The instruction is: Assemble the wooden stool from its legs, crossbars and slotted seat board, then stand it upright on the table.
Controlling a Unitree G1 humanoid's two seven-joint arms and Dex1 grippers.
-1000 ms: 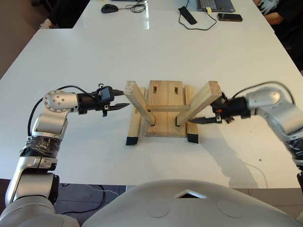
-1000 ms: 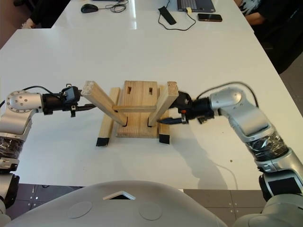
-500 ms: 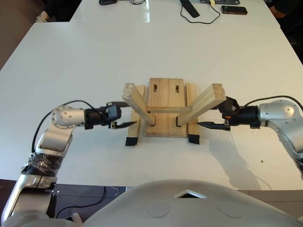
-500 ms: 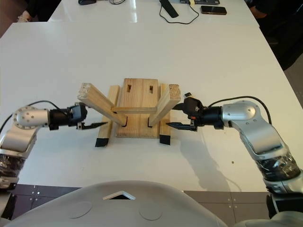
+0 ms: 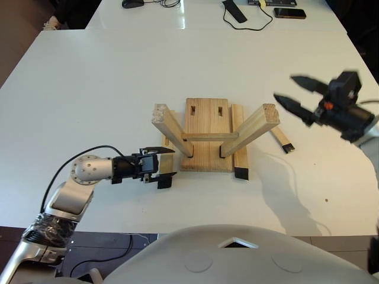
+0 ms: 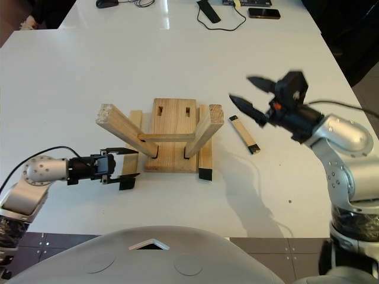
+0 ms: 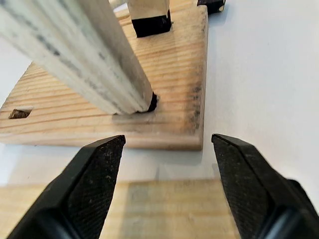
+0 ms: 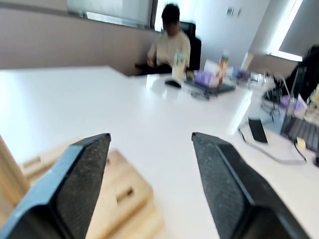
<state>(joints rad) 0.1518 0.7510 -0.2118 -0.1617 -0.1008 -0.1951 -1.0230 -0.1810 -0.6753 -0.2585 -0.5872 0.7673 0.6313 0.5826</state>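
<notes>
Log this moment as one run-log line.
seat board: flat, two legs slotted, crossbar between | left gripper: open, astride loose leg | right gripper: open, raised | loose bar: on table right

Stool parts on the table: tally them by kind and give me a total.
Seat board: 1
Standing legs, set in the board: 2
Legs lying flat beside the board: 2
Crossbar between the standing legs: 1
Thin loose stick, probably a second crossbar: 1
Total: 7
</notes>
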